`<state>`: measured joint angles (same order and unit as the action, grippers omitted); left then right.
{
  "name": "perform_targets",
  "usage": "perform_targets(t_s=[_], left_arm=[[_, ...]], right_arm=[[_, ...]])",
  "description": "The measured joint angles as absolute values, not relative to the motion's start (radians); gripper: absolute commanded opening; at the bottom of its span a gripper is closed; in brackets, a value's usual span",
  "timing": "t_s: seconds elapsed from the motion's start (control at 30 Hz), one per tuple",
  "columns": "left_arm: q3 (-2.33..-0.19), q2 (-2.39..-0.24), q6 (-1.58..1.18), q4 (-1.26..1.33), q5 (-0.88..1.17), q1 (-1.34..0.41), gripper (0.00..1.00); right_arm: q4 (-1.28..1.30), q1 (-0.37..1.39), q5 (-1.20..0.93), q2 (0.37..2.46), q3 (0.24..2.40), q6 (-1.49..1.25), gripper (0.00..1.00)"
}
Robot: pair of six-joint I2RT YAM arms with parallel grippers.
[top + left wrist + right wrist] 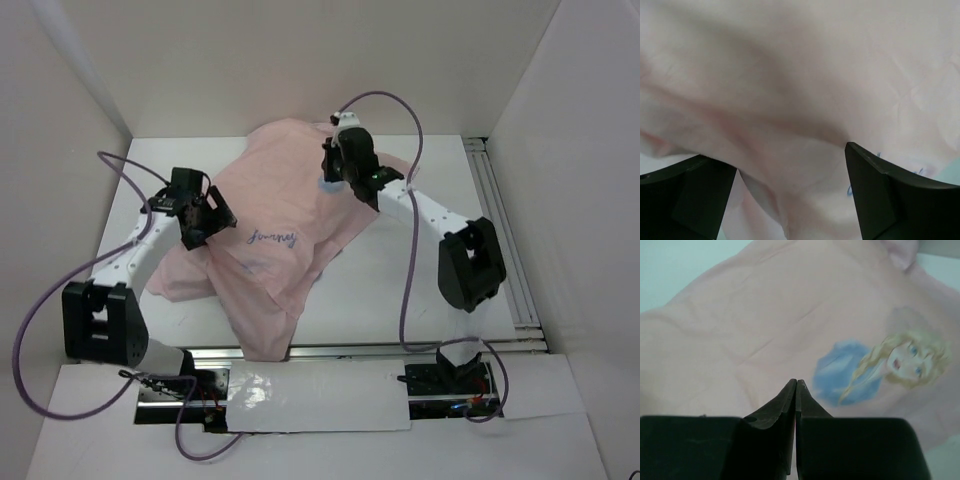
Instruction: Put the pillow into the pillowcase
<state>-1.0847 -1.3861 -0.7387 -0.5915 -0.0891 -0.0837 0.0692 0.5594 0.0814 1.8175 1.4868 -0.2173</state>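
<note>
Pillowcase (285, 215) lay pink-side up across the bench (400, 290); my left end effector (205, 225) hung wide open to grab its edge, right end effector (330, 177) closed.

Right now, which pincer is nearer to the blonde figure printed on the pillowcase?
Right. The right pincer, shut, sits just before the figure; the left pincer, open, is over the left part of the pillowcase.
</note>
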Motion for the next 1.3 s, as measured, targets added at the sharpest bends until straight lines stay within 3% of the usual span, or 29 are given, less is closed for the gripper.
perform_targets(t_s=[0.07, 0.17, 0.3, 0.4, 0.5, 0.63, 0.77, 0.83, 0.9, 0.93, 1.0, 1.13, 1.3], left_arm=[[-1.136, -1.474, -0.732, -0.59, -0.075, -0.083, 0.95], [-1.205, -1.618, -0.714, -0.588, -0.052, -0.082, 0.84], [-1.383, -1.85, -0.682, -0.631, -0.039, -0.081, 0.83], [-1.52, -1.955, -0.645, -0.683, -0.042, -0.093, 0.85], [-1.658, -2.038, -0.577, -0.735, -0.054, -0.109, 0.87], [-1.885, -2.18, -0.487, -0.779, -0.057, -0.136, 0.99], [-2.205, -2.373, -0.406, -0.749, -0.036, -0.185, 0.99], [-2.281, -2.421, -0.39, -0.698, -0.014, -0.207, 0.99], [-2.262, -2.415, -0.392, -0.651, -0.002, -0.223, 0.99], [-2.222, -2.393, -0.395, -0.631, -0.004, -0.224, 0.99], [-2.076, -2.293, -0.411, -0.598, -0.01, -0.218, 0.99], [-1.785, -2.045, -0.482, -0.608, -0.035, -0.158, 0.99], [-1.448, -1.702, -0.611, -0.626, -0.103, 0.058, 0.99]], right_arm=[[0.064, 0.513, 0.067, 1.896, 1.574, -0.201, 0.07], [0.049, 0.46, 0.052, 2.038, 1.704, -0.173, 0.17], [0.038, 0.41, 0.021, 2.267, 1.888, -0.154, 0.17], [0.035, 0.39, 0.005, 2.396, 1.962, -0.159, 0.11], [-0.047, 0.384, 0.035, 2.387, 1.888, -0.197, 0.09], [-0.138, 0.365, 0.125, 2.217, 1.614, -0.285, 0.04], [-0.163, 0.319, 0.222, 2.048, 1.356, -0.395, 0.04], [-0.156, 0.302, 0.254, 1.99, 1.285, -0.424, 0.09], [-0.13, 0.296, 0.279, 1.939, 1.235, -0.432, 0.21], [-0.101, 0.297, 0.286, 1.921, 1.232, -0.434, 0.37], [-0.052, 0.298, 0.29, 1.9, 1.243, -0.431, 0.59], [0.027, 0.294, 0.272, 1.853, 1.274, -0.405, 0.69], [0.087, 0.263, 0.243, 1.75, 1.262, -0.399, 0.76]])
